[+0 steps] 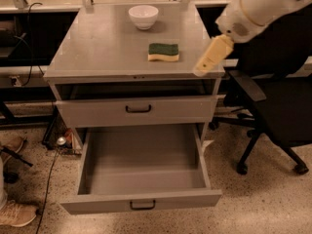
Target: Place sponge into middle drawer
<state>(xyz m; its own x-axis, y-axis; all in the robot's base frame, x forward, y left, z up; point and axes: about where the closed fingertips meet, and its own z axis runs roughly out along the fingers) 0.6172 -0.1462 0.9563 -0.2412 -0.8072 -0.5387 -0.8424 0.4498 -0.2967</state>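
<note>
Sponge [163, 52] free; fingers [204, 67] near its right.

The single arm [265, 6] reaches in from the upper right of the camera view. It is a thick white segment that slopes down and leftward to a rounded wrist [233, 27]. The claw [204, 66] juts out from that wrist as a slim cream-coloured piece, slanted down and to the left with its tip lowest. The right front corner of the bench [97, 48] lies just under the claw's tip. Whether the two touch cannot be told.
</note>
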